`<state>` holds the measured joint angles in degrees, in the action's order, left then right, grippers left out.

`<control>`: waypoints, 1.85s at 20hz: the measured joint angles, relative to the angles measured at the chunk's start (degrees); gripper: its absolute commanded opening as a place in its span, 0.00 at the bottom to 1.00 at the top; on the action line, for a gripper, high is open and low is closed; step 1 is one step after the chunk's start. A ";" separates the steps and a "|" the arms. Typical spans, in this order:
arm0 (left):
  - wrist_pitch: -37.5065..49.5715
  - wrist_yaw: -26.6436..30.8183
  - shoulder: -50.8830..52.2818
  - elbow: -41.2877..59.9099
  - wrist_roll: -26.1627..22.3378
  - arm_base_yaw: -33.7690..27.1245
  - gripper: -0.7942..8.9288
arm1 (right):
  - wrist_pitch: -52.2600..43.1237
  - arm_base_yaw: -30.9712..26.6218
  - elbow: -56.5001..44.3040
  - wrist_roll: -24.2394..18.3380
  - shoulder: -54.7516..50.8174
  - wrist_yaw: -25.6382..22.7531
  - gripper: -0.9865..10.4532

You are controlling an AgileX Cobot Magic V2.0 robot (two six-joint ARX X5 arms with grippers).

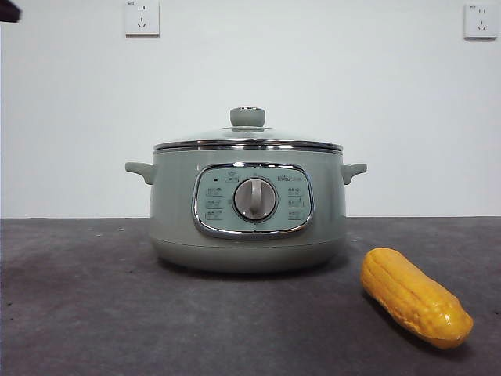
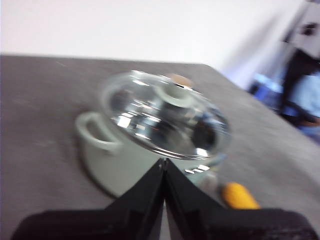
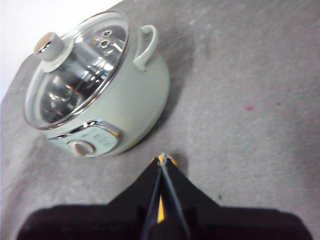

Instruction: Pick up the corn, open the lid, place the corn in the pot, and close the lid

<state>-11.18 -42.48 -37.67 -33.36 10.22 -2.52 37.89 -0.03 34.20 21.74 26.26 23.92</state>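
glossy corn [image 1: 416, 297], glass lid [image 1: 247, 135], matt table [image 1: 94, 313]

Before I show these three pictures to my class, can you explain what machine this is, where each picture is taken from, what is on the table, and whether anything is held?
This is a two-armed robot at a table. One picture looks level across the table from the front; the other two come from cameras on the arms' wrists. On the dark table stands a green pot with its glass lid on. A yellow corn lies beside it, apart. The left gripper and right gripper are both shut and hold nothing, above the table.
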 measured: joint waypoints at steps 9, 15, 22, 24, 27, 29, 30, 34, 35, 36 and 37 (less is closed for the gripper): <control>-9.31 -7.02 -11.52 -8.46 0.94 3.69 0.08 | 0.31 1.66 8.13 -0.74 16.57 8.24 0.17; -13.60 -6.97 -15.80 -13.18 -1.20 10.36 0.08 | 2.86 13.27 16.59 -2.49 31.93 4.17 0.50; -13.64 -6.91 -15.93 -13.25 -2.29 13.88 0.08 | 10.56 24.76 23.78 -3.54 47.45 -10.10 0.59; -13.64 -6.67 -16.37 -13.25 -2.49 14.01 0.08 | 10.62 27.23 23.87 -3.52 51.10 -12.28 0.58; -13.66 -4.90 -17.57 -13.25 -2.67 14.01 0.08 | 10.49 30.60 23.87 -2.95 56.30 -17.27 0.58; -13.66 -3.17 -18.23 -13.25 -2.69 14.03 0.08 | 10.05 32.24 23.87 -2.56 59.23 -20.79 0.58; -13.66 -2.38 -18.47 -13.25 -2.69 14.03 0.08 | 10.01 32.72 23.87 -2.25 60.41 -21.92 0.58; -13.66 -0.55 -19.10 -13.25 -3.26 14.58 0.08 | 7.58 33.03 23.87 -1.95 65.00 -23.06 0.58; -13.66 -0.55 -19.10 -13.25 -3.63 14.86 0.08 | 7.02 33.03 23.87 -1.95 65.94 -23.06 0.56; -13.66 -0.57 -19.10 -13.25 -3.80 15.17 0.08 | 6.86 33.03 23.89 -1.95 66.58 -23.06 0.52; -13.66 -0.59 -19.10 -13.25 -4.26 15.61 0.08 | 6.73 33.00 23.87 -1.92 67.28 -23.10 0.48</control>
<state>-24.84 -43.07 -56.77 -46.61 5.96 13.08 44.62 32.97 58.06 19.81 93.54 0.82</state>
